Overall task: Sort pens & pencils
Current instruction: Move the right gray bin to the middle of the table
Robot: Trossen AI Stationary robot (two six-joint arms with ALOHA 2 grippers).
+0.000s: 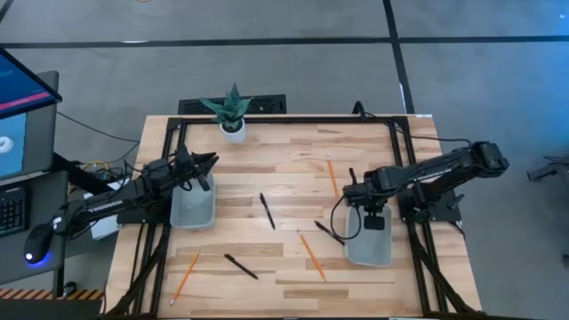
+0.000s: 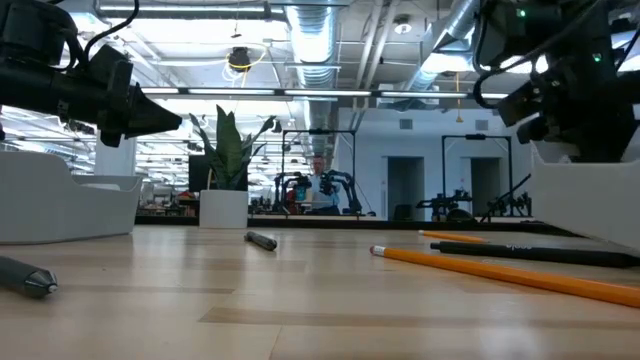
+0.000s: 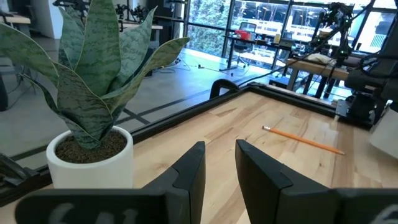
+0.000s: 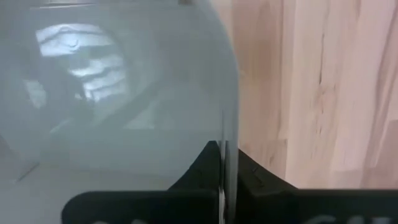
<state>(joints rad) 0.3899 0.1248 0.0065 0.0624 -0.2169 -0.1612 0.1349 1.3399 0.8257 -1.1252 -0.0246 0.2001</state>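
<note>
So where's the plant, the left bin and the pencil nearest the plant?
Plant (image 1: 232, 108): high view, middle of its leaves.
Left bin (image 1: 192, 210): high view, its bare floor.
Pencil (image 1: 332, 175): high view, middle of its shaft.

Matt wooden table (image 1: 293, 178); opaque plastic bins (image 1: 192, 212).

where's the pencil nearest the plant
In the high view the pencil lies on the table's far right part, right of the potted plant, just beyond the right tool.
</note>
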